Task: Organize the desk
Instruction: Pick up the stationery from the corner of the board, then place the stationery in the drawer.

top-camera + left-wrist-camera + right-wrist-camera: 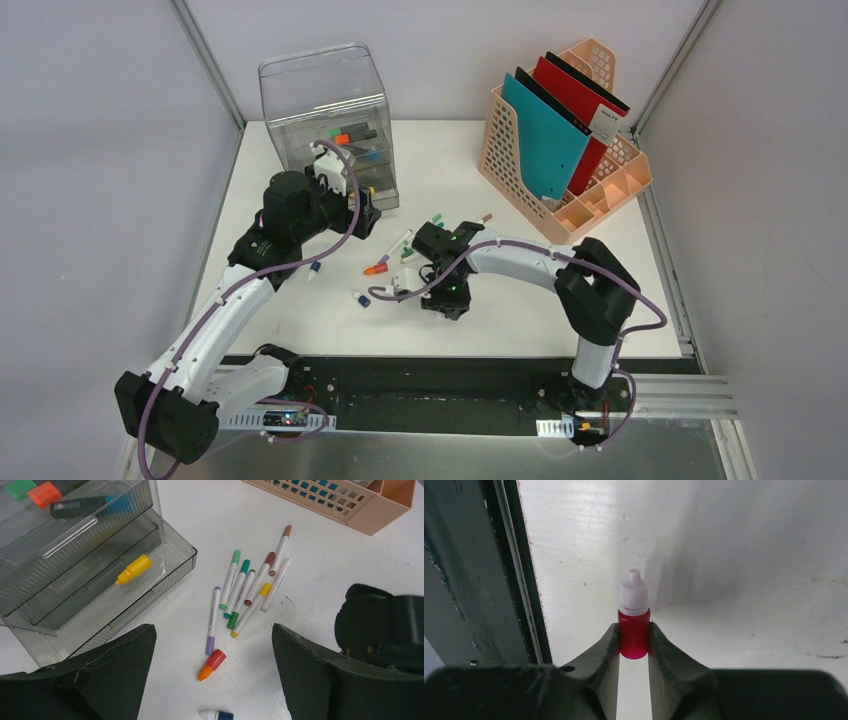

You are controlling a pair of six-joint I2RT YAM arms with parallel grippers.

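Note:
The white desk (520, 310) holds scattered pens and small bottles. My right gripper (445, 303) is near the desk's middle front and is shut on a small red bottle (634, 639) with a white cap, just above the desk (749, 605). My left gripper (365, 213) hovers open and empty beside the clear drawer organizer (330, 110). In the left wrist view its fingers (115, 675) stand wide apart over a red-and-orange bottle (211, 664) and a blue-and-white bottle (217, 715). Several coloured markers (245, 592) lie in a loose pile beyond them.
The organizer's lower drawer (165, 580) is pulled out with a yellow bottle (134, 569) in it; upper drawers hold markers. A pink file holder (570, 160) with teal, red and black folders stands at the back right. The black rail (519, 570) runs close by the right gripper.

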